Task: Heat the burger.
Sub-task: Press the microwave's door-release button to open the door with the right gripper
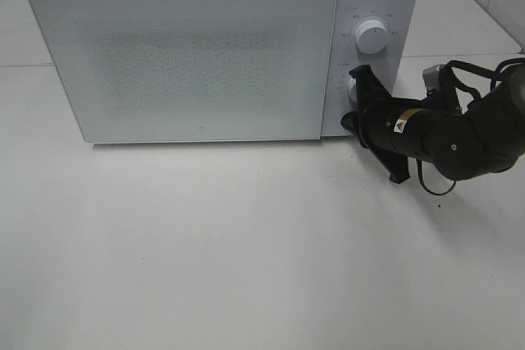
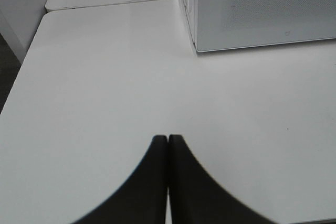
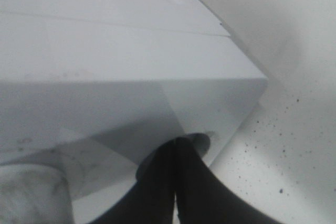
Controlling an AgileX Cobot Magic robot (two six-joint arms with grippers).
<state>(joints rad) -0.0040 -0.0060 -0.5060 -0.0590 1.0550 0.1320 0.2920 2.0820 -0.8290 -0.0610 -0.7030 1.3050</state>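
Right gripper (image 1: 361, 78) clenched on nothing, tips vs lower round white dial (image 1: 353, 92) of boxy white microwave (image 1: 197, 55) (door closed). Left gripper (image 2: 167, 139) clenched too, empty, over white tabletop (image 2: 105, 77).

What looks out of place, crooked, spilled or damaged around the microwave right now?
Nothing stands out. The microwave sits square on the table with its door shut, and no spill or damage is visible. The right tool is closed at the lower knob. Only faint dark specks show on the surface beside the microwave; whether they are dirt, I cannot tell.
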